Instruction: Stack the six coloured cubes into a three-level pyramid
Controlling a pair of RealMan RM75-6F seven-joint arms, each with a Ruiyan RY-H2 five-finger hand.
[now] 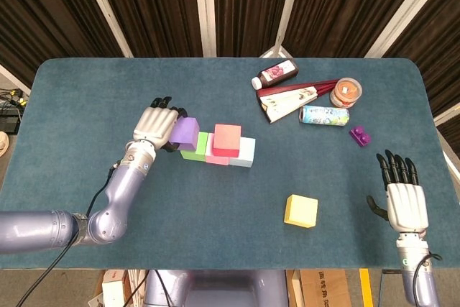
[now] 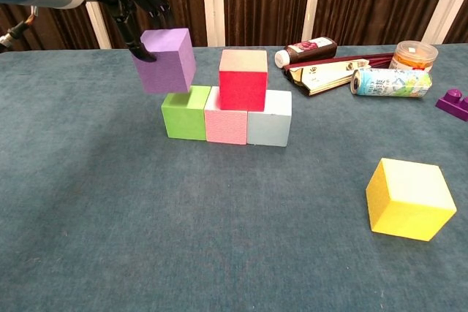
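Observation:
A row of green (image 2: pixel 186 112), pink (image 2: pixel 227 124) and pale blue (image 2: pixel 270 118) cubes stands mid-table, with a red cube (image 2: pixel 243 79) on top over the pink and pale blue ones. My left hand (image 1: pixel 154 126) grips a purple cube (image 2: pixel 165 60), also seen as the purple cube (image 1: pixel 185 131) in the head view, tilted just above the green cube's left part. A yellow cube (image 1: pixel 301 211) lies alone at the front right. My right hand (image 1: pixel 404 203) hovers open near the table's right front corner, holding nothing.
At the back right lie a dark bottle (image 1: pixel 275 74), a flat packet (image 1: pixel 291 101), a printed can (image 1: pixel 323 115), an orange-lidded tub (image 1: pixel 346 92) and a small purple brick (image 1: pixel 360 135). The table's right edge runs close to my right hand.

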